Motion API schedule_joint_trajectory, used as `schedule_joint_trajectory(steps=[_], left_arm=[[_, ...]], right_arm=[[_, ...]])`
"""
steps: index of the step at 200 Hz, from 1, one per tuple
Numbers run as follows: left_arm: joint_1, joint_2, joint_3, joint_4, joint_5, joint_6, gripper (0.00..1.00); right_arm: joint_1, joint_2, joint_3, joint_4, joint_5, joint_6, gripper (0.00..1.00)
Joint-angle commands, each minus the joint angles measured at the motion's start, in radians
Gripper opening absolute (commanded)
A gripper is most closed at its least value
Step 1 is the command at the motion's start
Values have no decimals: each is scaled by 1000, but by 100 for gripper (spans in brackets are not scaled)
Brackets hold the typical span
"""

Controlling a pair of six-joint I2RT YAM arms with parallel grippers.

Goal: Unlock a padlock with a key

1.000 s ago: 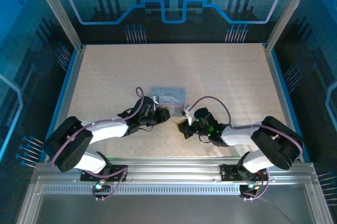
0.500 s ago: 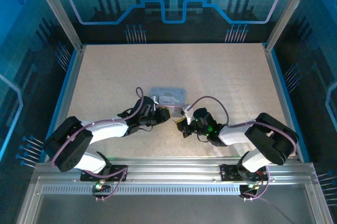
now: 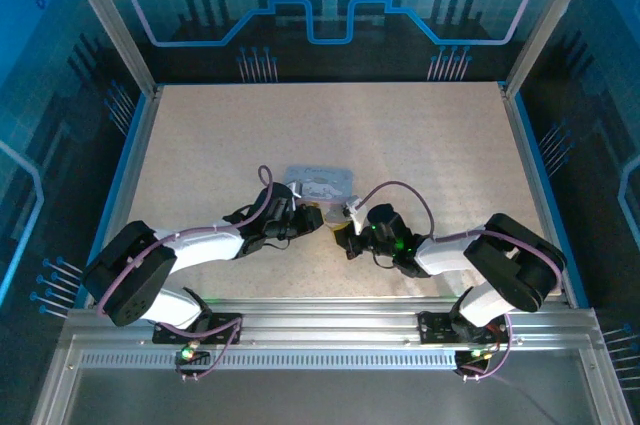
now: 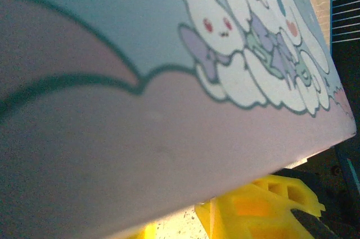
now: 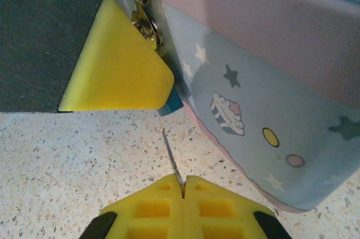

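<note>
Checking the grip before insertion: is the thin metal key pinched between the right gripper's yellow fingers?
Yes, the thin metal key juts out from between the closed yellow fingers of the right gripper.

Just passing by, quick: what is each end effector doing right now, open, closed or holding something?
Left end effector: by the tin, grip cannot be told.
Right end effector: closed, pinching the thin key.

The pale blue rectangular tin box (image 4: 112, 19) carries white cartoon rabbits above a pink band, with stars on its side. The right pincer (image 5: 183, 185) is yellow, the thin metal key (image 5: 170, 154) grey, the counter (image 5: 56, 154) beige and dark-speckled.
</note>
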Motion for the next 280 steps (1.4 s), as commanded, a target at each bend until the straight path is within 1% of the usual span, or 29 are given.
schedule_joint_trajectory(steps=[1,121,162,223,280], left_arm=[[-4,-41,48,15,23,-1,26],[-5,-44,68,-3,54,-10,26],[-4,-53,68,-15,43,-6,26],[-5,-67,70,-30,34,0,26],[-4,-67,66,-30,34,-1,26]], right_arm=[[14,9,17,41,-8,-19,3],[12,15,17,93,-14,-45,3],[11,25,24,82,-13,-49,3],[0,18,-25,87,9,-39,3],[-11,6,-32,88,-1,-38,3]])
